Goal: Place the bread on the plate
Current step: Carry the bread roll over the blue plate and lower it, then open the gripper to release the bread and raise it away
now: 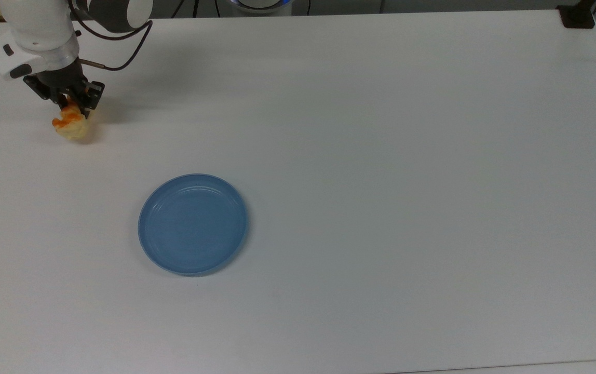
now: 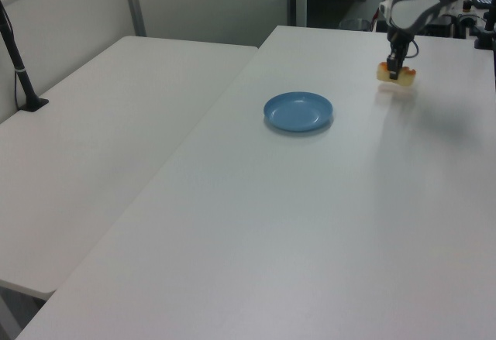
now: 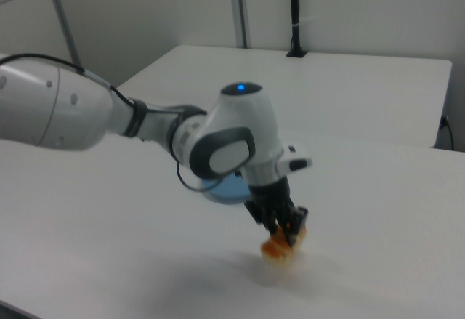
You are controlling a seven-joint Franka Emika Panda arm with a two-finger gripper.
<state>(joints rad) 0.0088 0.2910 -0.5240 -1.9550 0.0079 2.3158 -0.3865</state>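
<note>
Round shallow glossy blue plate (image 1: 193, 224) with raised rim sits flat on the white bench (image 1: 381, 156), nothing on it; in the top view it's nearer the bench's near edge than the far one, left of centre. In the left view the plate (image 2: 298, 111) is mid-bench, well apart from the arm. Further back, toward the top view's far-left corner of the bench: small oblong pale-yellow bun with orange-brown glazed patches, i.e. the bread (image 1: 70, 124), clamped in the black two-finger pincer (image 1: 72, 104) of the white Franka arm (image 1: 38, 26). Pincer is narrow, fingers closed across the bread's middle, bread sticking out on both sides of them. In the left view the bread (image 2: 396, 75) is lifted clear of the bench, with a faint shadow on the surface beneath; pincer (image 2: 394, 67) points straight down. The right view agrees: pincer (image 3: 285, 230) grips the bread (image 3: 280, 248) from above, a soft shadow below on the bench, the plate (image 3: 225, 187) partly hidden behind the arm's wrist. Bread is well apart from the plate. Black cable (image 1: 116, 57) loops off the wrist. Second white table (image 2: 101, 123) stands beside the bench on the left view's left, with a black post (image 2: 19, 69) on it.
</note>
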